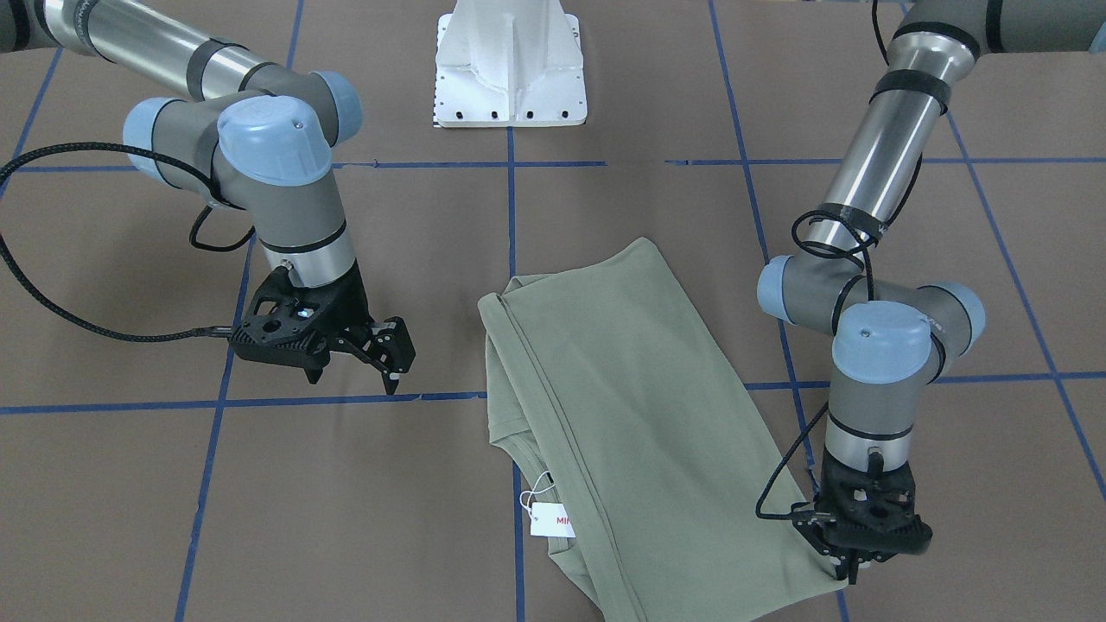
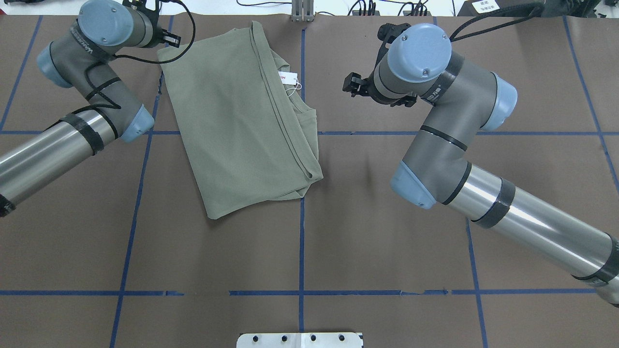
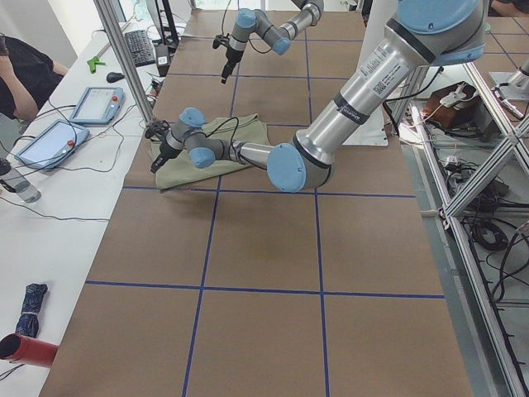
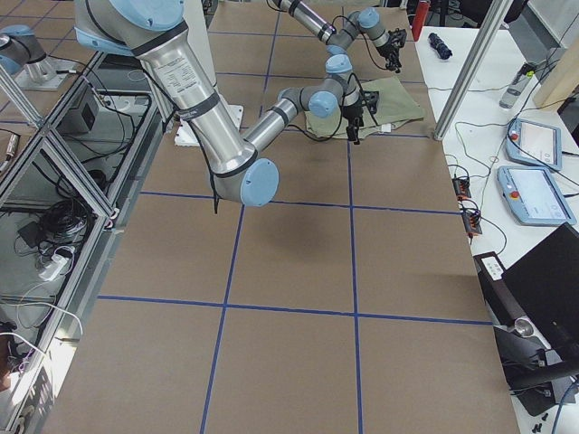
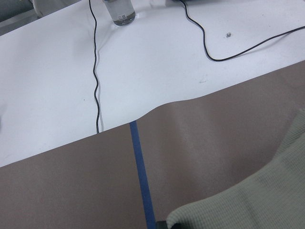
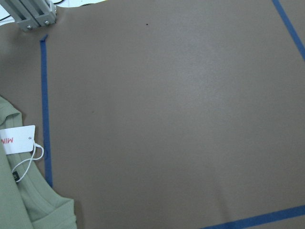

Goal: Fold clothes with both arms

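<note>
Shirt is soft matt knit cloth, with a fine ribbed weave showing up close. Hang tag is smooth white card. Table cover is dull brown, paper-like and smooth, and the blue tape has a slight sheen. Right arm and left arm gleam: polished metal tubes, smooth blue caps, matt grey joints. Right gripper and left gripper look matt black plastic. Pedestal is glossy white painted metal

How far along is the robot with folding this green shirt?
The shirt already lies folded lengthwise in layers, tag poking out. The left gripper sits at one corner; its grip is unclear. The right gripper hangs open, apart from it. A crosswise fold probably remains.
</note>
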`<state>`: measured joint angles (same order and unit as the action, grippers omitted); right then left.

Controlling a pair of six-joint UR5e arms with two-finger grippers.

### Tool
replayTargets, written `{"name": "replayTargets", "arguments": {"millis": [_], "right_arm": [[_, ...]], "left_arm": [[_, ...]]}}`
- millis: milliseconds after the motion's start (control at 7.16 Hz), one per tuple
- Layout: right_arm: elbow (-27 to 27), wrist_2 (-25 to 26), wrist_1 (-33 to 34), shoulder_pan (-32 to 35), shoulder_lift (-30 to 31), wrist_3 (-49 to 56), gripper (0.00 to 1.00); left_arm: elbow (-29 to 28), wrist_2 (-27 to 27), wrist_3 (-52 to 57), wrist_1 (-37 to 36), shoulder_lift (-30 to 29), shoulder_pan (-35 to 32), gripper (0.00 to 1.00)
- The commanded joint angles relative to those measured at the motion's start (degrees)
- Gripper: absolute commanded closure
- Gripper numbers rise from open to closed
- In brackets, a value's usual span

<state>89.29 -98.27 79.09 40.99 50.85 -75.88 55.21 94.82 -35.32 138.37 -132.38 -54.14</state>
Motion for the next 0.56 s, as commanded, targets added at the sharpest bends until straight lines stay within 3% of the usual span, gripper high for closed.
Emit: {"name": "replayTargets", "arguments": {"millis": [0,140,279,419], "right_arm": [[-6.37,4.46,-3.92,-4.05,-5.38,-5.99,0.00],[-11.98,7.10,-7.51,-6.25,-8.71,-9.87,0.08],[-13.43,7.39,-7.98,-8.02,-9.70,-13.04,0.16],[-12.84,7.13,-7.47,-9.08,-9.45,-13.07,0.16]], "left_arm": [[11.36,8.44,-0.53,-0.03,6.84,-0.62,0.00],[15.15,8.54,-0.71,-0.03,9.57,-0.53,0.00],[17.02,8.54,-0.71,-0.03,10.82,-0.36,0.00],[17.13,8.54,-0.80,-0.03,11.00,-0.09,0.00]]}}
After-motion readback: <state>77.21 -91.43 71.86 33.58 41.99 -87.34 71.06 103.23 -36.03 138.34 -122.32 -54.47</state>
